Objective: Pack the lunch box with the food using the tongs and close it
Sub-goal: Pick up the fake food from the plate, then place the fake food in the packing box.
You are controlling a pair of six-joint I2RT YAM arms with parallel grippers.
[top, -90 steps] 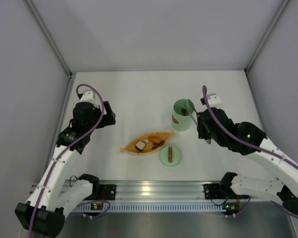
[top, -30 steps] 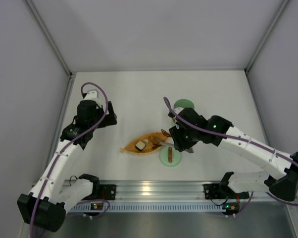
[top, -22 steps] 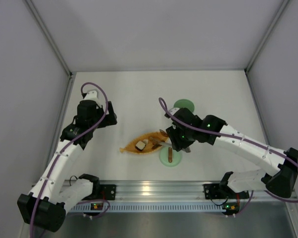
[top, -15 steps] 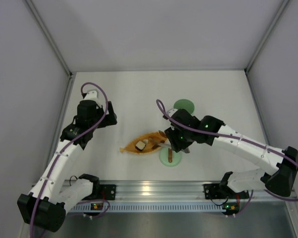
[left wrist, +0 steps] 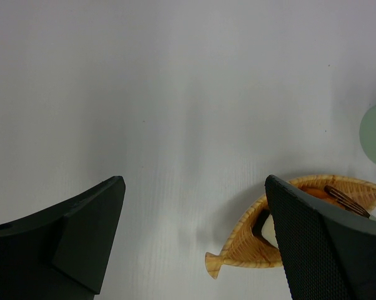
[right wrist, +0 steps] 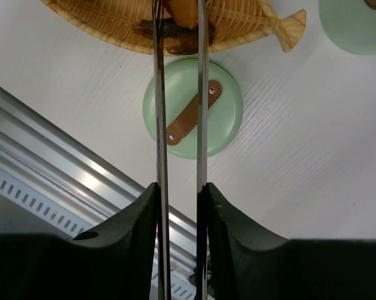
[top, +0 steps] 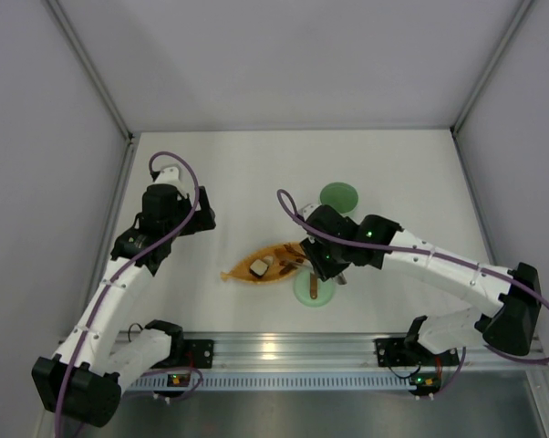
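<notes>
My right gripper (right wrist: 178,190) is shut on the pale tongs (right wrist: 158,94), one slim arm against each pad. The tong tips reach into the orange leaf-shaped dish (right wrist: 238,28) and stand on either side of an orange piece of food (right wrist: 185,11), above a brown piece (right wrist: 169,32). The flat green lid (right wrist: 222,119) with its brown handle lies on the table under the tongs. The mint-green lunch box (top: 338,195) stands behind the right gripper (top: 320,260). My left gripper (left wrist: 194,181) hangs open and empty, left of the dish (left wrist: 294,259), which holds a white-and-dark piece (left wrist: 267,230).
The aluminium rail (right wrist: 44,150) with both arm bases runs along the near table edge, close to the lid (top: 313,288). Grey walls enclose the white table on three sides. The left gripper (top: 200,213) hovers over bare table at the left.
The right arm has moved left from beside the lunch box to over the dish, and the tong arms have closed in around the orange piece. The left arm has stayed put.
</notes>
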